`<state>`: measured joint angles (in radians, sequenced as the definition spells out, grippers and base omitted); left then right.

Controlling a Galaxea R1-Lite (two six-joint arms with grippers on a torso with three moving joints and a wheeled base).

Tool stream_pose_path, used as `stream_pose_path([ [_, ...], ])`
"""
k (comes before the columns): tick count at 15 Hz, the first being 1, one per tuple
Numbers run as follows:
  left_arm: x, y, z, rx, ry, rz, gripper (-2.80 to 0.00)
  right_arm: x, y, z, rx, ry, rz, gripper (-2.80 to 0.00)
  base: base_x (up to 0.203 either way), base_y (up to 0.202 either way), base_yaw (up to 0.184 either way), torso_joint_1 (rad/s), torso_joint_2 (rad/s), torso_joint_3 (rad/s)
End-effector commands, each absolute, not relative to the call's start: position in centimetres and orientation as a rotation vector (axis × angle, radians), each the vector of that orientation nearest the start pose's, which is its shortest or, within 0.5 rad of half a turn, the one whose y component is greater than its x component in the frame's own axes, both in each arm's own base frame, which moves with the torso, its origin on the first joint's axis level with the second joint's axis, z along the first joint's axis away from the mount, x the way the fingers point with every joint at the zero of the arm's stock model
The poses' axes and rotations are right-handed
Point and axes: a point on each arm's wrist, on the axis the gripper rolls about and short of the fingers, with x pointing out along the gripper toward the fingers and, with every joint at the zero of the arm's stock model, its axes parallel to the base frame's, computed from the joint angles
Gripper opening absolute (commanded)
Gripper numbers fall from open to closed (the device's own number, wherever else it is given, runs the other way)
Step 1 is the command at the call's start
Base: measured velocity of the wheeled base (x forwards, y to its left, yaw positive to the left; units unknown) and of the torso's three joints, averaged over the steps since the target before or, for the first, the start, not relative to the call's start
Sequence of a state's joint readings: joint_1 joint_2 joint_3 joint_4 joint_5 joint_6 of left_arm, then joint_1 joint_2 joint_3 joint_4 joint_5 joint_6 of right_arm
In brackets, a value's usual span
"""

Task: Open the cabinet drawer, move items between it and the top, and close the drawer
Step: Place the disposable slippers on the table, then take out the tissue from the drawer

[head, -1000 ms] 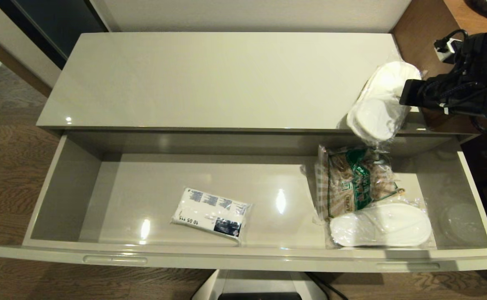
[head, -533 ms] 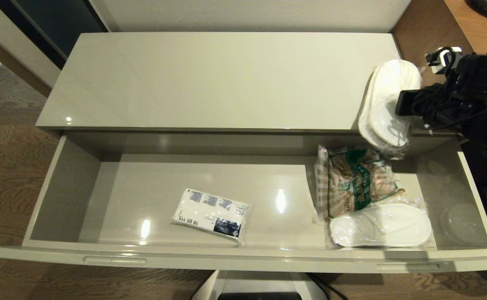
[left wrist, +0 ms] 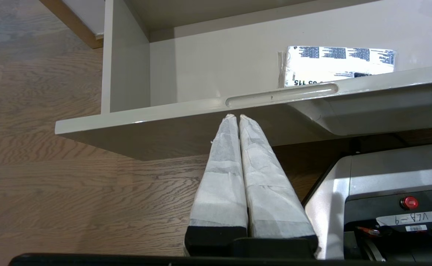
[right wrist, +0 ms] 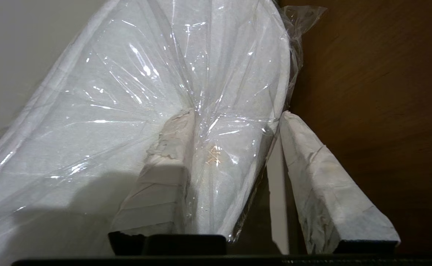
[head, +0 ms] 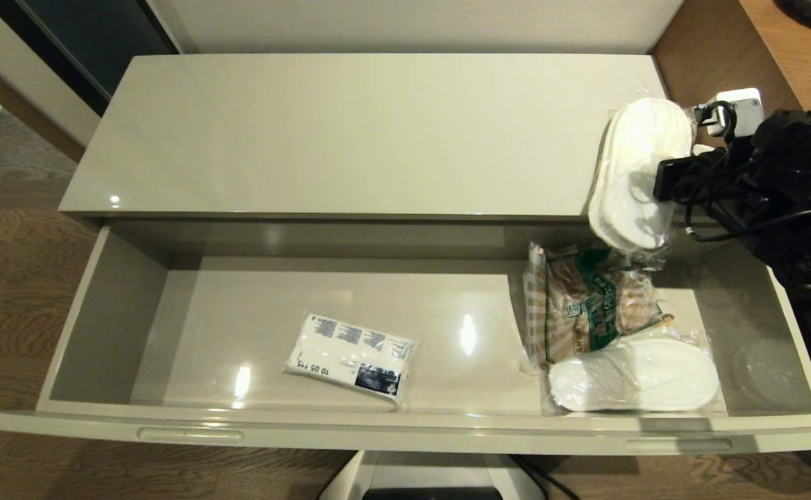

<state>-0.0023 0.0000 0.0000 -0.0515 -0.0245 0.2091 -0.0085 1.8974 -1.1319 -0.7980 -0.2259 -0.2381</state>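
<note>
The cabinet drawer (head: 405,425) stands pulled fully out. A wrapped pair of white slippers (head: 638,173) lies at the right end of the top (head: 350,132), its near end overhanging the drawer. My right gripper (head: 661,186) is at that pack's right side and open; in the right wrist view one finger (right wrist: 164,162) touches the wrap of the slippers (right wrist: 127,92) and the other stands clear. Inside the drawer lie a second slipper pack (head: 634,375) and the tissue pack (head: 350,355). My left gripper (left wrist: 237,116) is shut and empty, just below the drawer's left handle slot (left wrist: 280,95).
A brown-and-green checked snack bag (head: 593,305) lies in the drawer's right part, behind the slipper pack there. A brown wooden desk (head: 711,42) adjoins the cabinet on the right. My base (left wrist: 386,192) is under the drawer front.
My right gripper turned the slipper pack a little straighter at the top's right end, then spread its fingers off it. The left arm and the drawer's contents have not moved.
</note>
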Motion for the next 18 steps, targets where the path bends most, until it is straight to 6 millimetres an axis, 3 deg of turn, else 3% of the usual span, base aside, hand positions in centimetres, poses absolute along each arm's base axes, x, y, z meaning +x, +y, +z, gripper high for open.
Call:
stream_pose_path([
  [1, -2.3, 0.0, 8.1, 0.211, -0.053, -0.022, -2.80, 36.5, -0.8, 23.9, -0.233, -0.057, -0.231, 0.00, 0.000, 0.000, 0.000, 0.000, 0.00, 0.000],
  [6, -2.3, 0.0, 8.1, 0.211, -0.053, -0.022, -2.80, 31.1, -0.8, 30.4, -0.229, -0.119, -0.209, 0.00, 0.000, 0.000, 0.000, 0.000, 0.00, 0.000],
  [10, -2.3, 0.0, 8.1, 0.211, -0.053, -0.022, -2.80, 28.1, -0.7, 32.7, -0.228, -0.130, -0.209, 0.00, 0.000, 0.000, 0.000, 0.000, 0.00, 0.000],
  [12, -2.3, 0.0, 8.1, 0.211, -0.053, -0.022, -2.80, 25.7, -0.7, 34.4, -0.224, -0.168, -0.219, 0.00, 0.000, 0.000, 0.000, 0.000, 0.00, 0.000],
  [15, -2.3, 0.0, 8.1, 0.211, -0.054, -0.022, -2.80, 20.2, -0.6, 36.6, -0.226, -0.125, -0.208, 0.00, 0.000, 0.000, 0.000, 0.000, 0.00, 0.000],
  [17, -2.3, 0.0, 8.1, 0.211, -0.053, -0.022, -2.80, 15.3, -0.5, 36.1, -0.231, 0.051, -0.151, 0.00, 0.000, 0.000, 0.000, 0.000, 0.00, 0.000],
  [18, -2.3, 0.0, 8.1, 0.211, -0.053, -0.022, -2.80, 12.5, -0.4, 35.7, -0.206, 0.115, -0.126, -2.80, 0.000, 0.000, 0.000, 0.000, 0.00, 0.000],
])
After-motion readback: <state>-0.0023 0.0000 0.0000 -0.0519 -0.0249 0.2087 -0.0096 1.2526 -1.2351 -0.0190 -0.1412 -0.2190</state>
